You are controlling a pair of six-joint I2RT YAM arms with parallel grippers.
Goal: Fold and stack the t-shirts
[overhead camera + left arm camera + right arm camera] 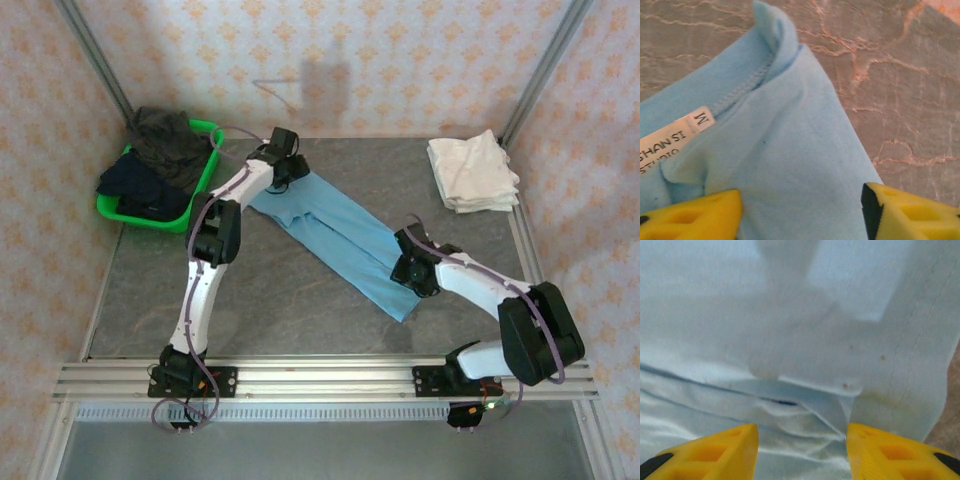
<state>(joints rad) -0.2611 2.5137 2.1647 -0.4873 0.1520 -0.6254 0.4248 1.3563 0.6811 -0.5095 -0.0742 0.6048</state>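
While both pairs of jaws stand apart, the sky-blue t-shirt (335,230) lies flat beneath them, the left gripper (800,205) over its collar end, the right gripper (802,440) over its opposite end. It stretches slantwise across the grey veined table (270,300), patterned wallpaper (400,60) all round. It's folded into a long strip, neck label (675,140) showing.

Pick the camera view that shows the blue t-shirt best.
Top external: the blue t-shirt lies there nearly whole, a long folded strip slanting across the table. Left wrist gives its collar and label close up; right wrist, its layered folds close up.
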